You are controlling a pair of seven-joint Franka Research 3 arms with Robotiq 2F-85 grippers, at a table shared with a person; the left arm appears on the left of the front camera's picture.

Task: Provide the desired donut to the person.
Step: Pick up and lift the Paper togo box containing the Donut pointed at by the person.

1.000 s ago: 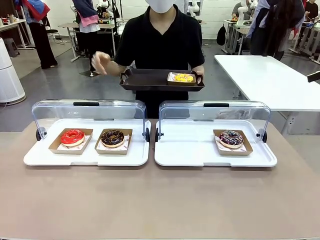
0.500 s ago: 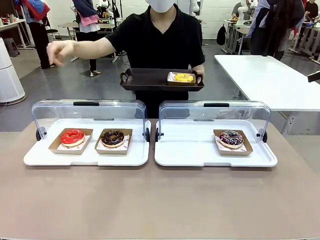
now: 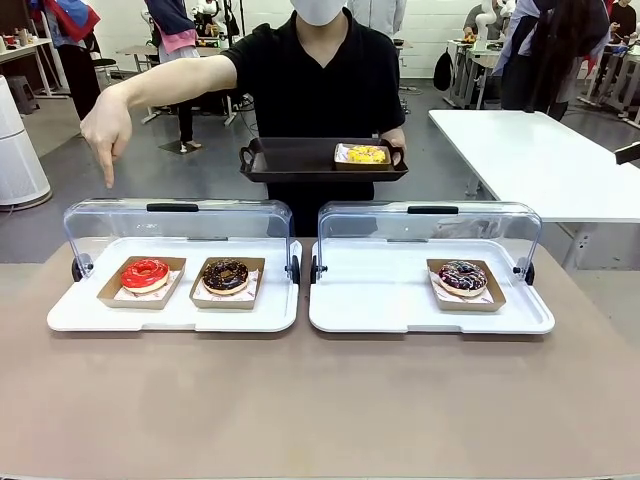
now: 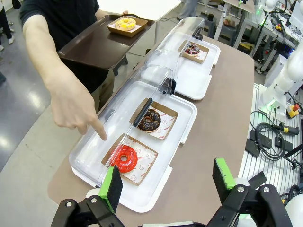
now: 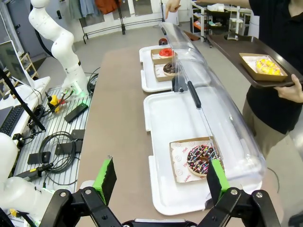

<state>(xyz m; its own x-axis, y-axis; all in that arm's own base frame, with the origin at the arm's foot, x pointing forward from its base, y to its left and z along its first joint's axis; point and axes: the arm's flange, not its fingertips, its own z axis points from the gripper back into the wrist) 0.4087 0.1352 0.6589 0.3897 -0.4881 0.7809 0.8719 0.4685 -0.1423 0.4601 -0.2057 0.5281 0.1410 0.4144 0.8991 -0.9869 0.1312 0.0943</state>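
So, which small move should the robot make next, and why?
Probably the open left gripper should move toward the red donut: the person's hand points a finger down at it, and it lies on that arm's side.

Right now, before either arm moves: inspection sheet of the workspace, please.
Surface: brown table, two white trays side by side, clear lids swung back.
Job's things: red donut and chocolate donut on the left tray; sprinkled donut on the right tray; each in a card box. The person's hand points down near the red donut; yellow donut sits on the person's dark tray.
Clutter: nothing seen.
Tools: left tool open, right tool open, both holding nothing.
Cables: loose cables beside the table, off the surface.
Surroundings: white table, bystanders behind.
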